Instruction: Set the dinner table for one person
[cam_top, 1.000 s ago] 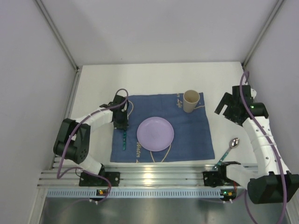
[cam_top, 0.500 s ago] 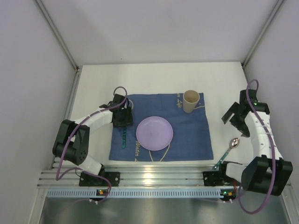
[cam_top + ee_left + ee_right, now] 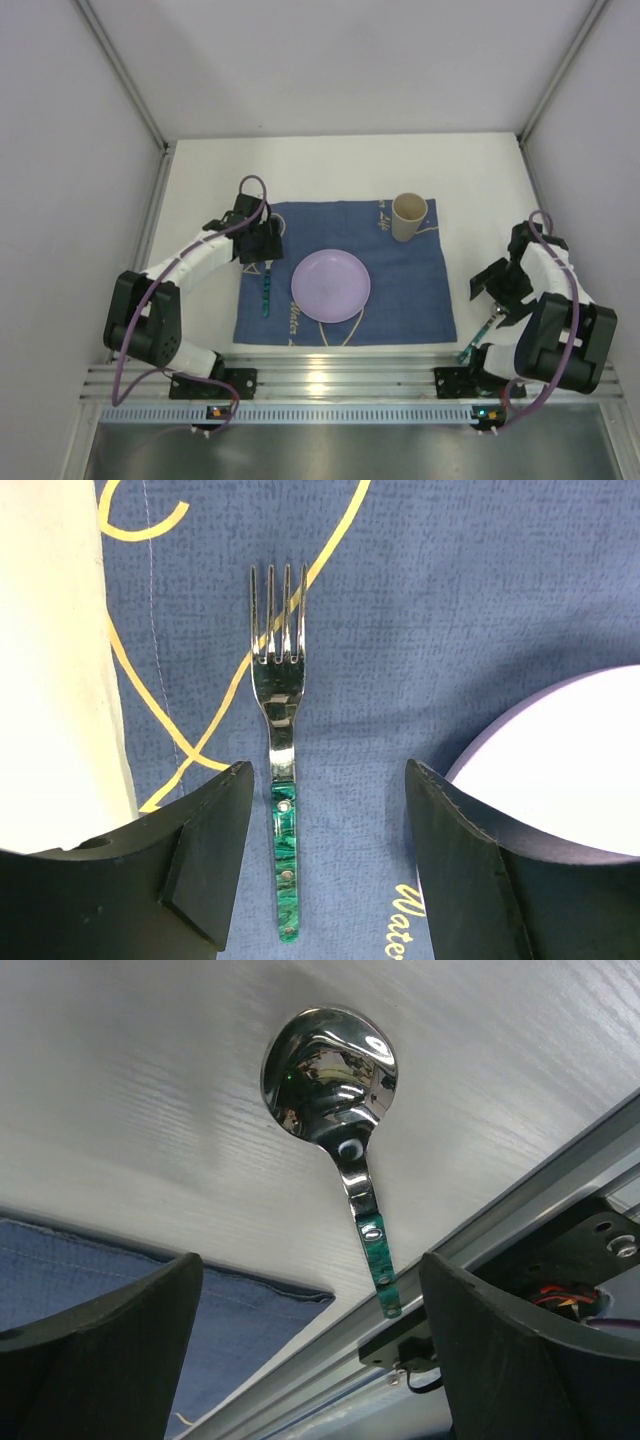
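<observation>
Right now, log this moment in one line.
left claw: open over fork | right claw: open over spoon | plate, cup: on placemat

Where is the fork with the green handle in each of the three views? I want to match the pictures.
Top external: the fork lies on the blue placemat, left of the plate.
Left wrist: the fork is in the centre, tines pointing up.
Right wrist: not in it.
Shared landmark: the blue placemat; in the right wrist view its corner shows at lower left.
</observation>
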